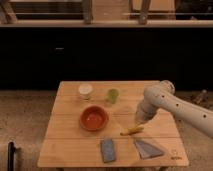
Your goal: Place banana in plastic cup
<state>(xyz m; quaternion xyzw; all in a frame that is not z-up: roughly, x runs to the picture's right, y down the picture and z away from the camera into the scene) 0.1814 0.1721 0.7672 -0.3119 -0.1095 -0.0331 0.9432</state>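
A small yellow banana (131, 131) lies on the wooden table (70, 142), right of the middle. My gripper (139, 120) hangs just above and slightly right of it, at the end of the white arm that comes in from the right. A green translucent plastic cup (113, 95) stands upright at the back of the table, up and left of the gripper. A white cup (85, 91) stands to the left of the green one.
A red bowl (94, 118) sits left of the banana. A blue-grey packet (107, 150) and a grey-blue bag (148, 148) lie near the front edge. A dark wall runs behind the table, and gravel floor surrounds it.
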